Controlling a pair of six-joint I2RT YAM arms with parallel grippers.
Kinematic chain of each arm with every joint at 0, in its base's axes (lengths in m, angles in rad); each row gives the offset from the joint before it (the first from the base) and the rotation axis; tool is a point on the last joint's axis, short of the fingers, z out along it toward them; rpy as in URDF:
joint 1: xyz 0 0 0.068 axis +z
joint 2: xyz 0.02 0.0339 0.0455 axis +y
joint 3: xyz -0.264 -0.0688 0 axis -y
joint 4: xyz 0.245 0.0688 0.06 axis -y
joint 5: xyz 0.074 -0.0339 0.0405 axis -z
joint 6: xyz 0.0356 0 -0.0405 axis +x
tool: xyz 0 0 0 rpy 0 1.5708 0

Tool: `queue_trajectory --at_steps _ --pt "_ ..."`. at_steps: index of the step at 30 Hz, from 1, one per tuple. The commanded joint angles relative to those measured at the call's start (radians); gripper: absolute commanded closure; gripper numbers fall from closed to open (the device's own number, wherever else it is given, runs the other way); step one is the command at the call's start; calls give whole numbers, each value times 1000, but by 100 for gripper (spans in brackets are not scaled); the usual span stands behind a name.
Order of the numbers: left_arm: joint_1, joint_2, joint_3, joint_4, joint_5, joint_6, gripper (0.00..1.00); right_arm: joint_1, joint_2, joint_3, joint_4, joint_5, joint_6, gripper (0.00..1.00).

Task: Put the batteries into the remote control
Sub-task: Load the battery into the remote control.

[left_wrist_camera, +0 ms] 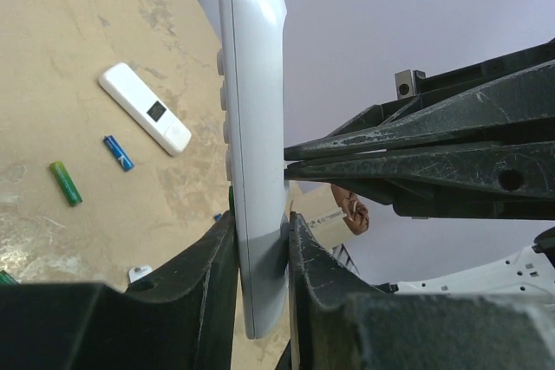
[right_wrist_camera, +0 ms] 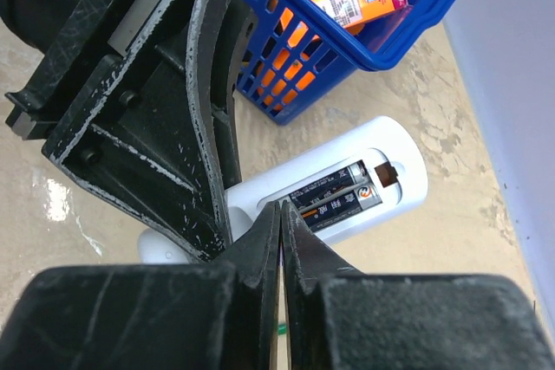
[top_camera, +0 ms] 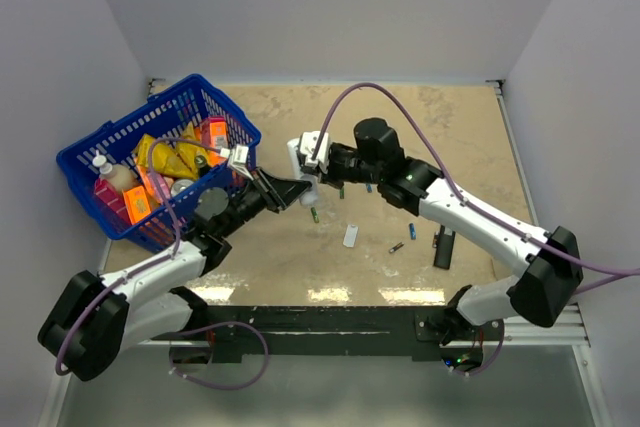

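Note:
My left gripper (top_camera: 303,187) is shut on the slim white remote control (left_wrist_camera: 251,127) and holds it on edge above the table. In the right wrist view its back is open, with two dark batteries (right_wrist_camera: 342,197) lying side by side in the compartment. My right gripper (right_wrist_camera: 280,210) is shut and empty, its tips (top_camera: 322,179) pressed against the near end of those batteries. Loose batteries lie on the table: two green ones (left_wrist_camera: 65,183), two blue ones (left_wrist_camera: 118,152) and a silvery one (top_camera: 397,247).
A blue basket (top_camera: 100,147) full of packets and bottles stands at the left, close to my left arm. A short white remote with a dark window (left_wrist_camera: 145,108) and a black remote (top_camera: 443,247) lie on the table.

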Motion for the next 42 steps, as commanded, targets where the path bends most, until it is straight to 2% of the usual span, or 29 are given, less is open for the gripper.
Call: queue_trajectory --at_steps 1,4,11,14,16,19,20,25,26,27,28,29,30,33,37,40,42 --pt "-37 -56 120 76 165 113 100 10 55 55 29 26 51 98" --pt "-50 -70 143 10 166 180 100 14 70 72 27 28 77 99" --pt "-52 -107 129 -68 99 219 100 14 62 92 18 42 146 99" --pt "-46 -131 126 -154 30 272 100 14 12 92 26 40 222 97" --pt "-46 -144 121 -212 -5 303 100 14 -17 89 34 72 267 92" --pt "-40 -161 114 -281 -79 346 100 14 -85 69 34 135 357 69" --pt "-40 -165 109 -289 -104 364 100 13 -114 66 23 149 391 53" --pt "-37 -190 72 -318 -153 398 100 11 -177 59 -103 292 492 39" --pt "-35 -199 68 -323 -174 410 100 10 -188 49 -117 362 568 36" --pt "-34 -203 60 -331 -185 417 100 7 -207 44 -129 388 599 26" --pt "-34 -208 58 -346 -194 423 100 5 -221 37 -155 405 624 20" --pt "-35 -219 55 -352 -208 435 100 2 -234 11 -161 424 671 7" --pt "-34 -226 46 -357 -216 440 100 -1 -246 -6 -164 462 698 2" --pt "-32 -249 25 -372 -231 446 100 -7 -286 -69 -198 514 794 2" --pt "-34 -276 0 -386 -230 443 100 -12 -220 -79 -342 594 894 2" --pt "-32 -292 -12 -389 -211 438 100 -15 -168 -68 -451 626 946 9" --pt "-32 -300 -18 -389 -200 435 100 -16 -126 -77 -476 616 953 17"
